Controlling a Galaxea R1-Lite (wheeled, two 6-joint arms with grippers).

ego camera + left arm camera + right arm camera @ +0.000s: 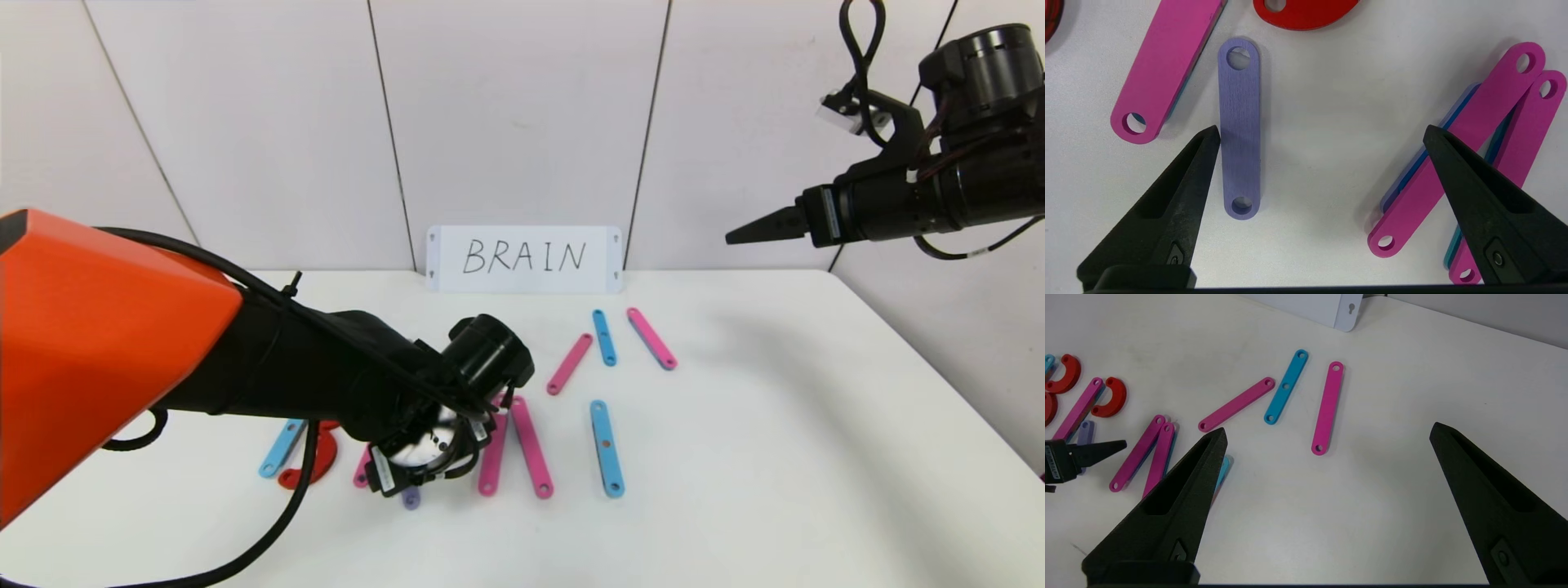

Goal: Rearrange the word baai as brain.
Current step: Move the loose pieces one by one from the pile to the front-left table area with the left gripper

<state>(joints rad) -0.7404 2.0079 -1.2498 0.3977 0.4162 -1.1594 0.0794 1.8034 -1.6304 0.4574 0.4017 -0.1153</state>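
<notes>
Left pincer point(1321, 134): low over the bench point(775, 457), spread wide, holding nothing; one tip just beside the short purple strip point(1240, 130).
Purple strip: flat, between the second letter's pink strips point(1457, 155).
Red curves point(1110, 398): near the first letter, at the robot's left.
Step, judged: reworking the second letter; next, centre on the strip and close.
Right pincer point(1327, 437): spread, raised, idle.
BRAIN card point(524, 259): rearmost.

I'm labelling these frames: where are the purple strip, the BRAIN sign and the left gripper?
purple strip point(1239, 130): left wrist view, middle of its flat face.
BRAIN sign point(524, 258): head view, centre of the card.
left gripper point(1321, 134): left wrist view, midway between its tips.
</notes>
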